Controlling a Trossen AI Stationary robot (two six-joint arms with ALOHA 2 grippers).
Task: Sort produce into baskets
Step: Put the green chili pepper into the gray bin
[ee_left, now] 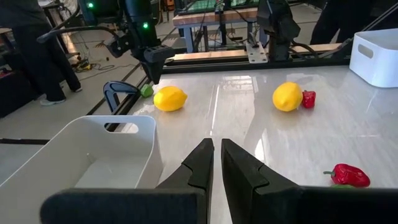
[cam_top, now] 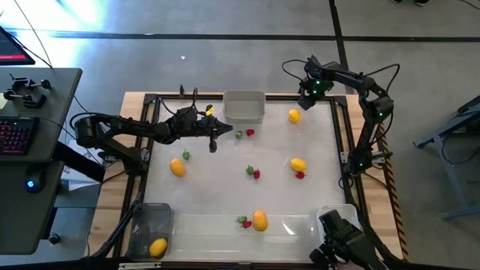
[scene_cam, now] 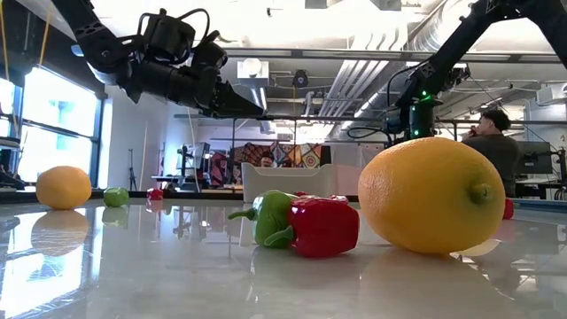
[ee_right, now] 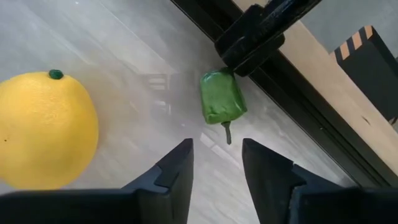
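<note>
Yellow lemons (cam_top: pixel 294 115) (cam_top: pixel 298 165) (cam_top: pixel 177 167) (cam_top: pixel 259 220), small red pieces (cam_top: pixel 250 133) and green pieces (cam_top: pixel 238 134) lie scattered on the white table. A pale grey bin (cam_top: pixel 244 106) stands at the far edge. A dark-tinted bin (cam_top: pixel 150 225) at the near left holds a lemon (cam_top: pixel 158 247). A white bin (cam_top: pixel 337 219) is at the near right. My left gripper (cam_top: pixel 214 135) (ee_left: pixel 217 155) is shut and empty, raised beside the grey bin (ee_left: pixel 93 155). My right gripper (cam_top: pixel 307 101) (ee_right: pixel 217 162) is open above a green piece (ee_right: pixel 222 96) next to a lemon (ee_right: pixel 43 127).
A dark metal frame (cam_top: pixel 341 135) runs around the table top, and the green piece under my right gripper lies close to it (ee_right: pixel 280 93). A desk with a keyboard (cam_top: pixel 15 135) stands left of the table. People show in the room beyond (scene_cam: pixel 492 133).
</note>
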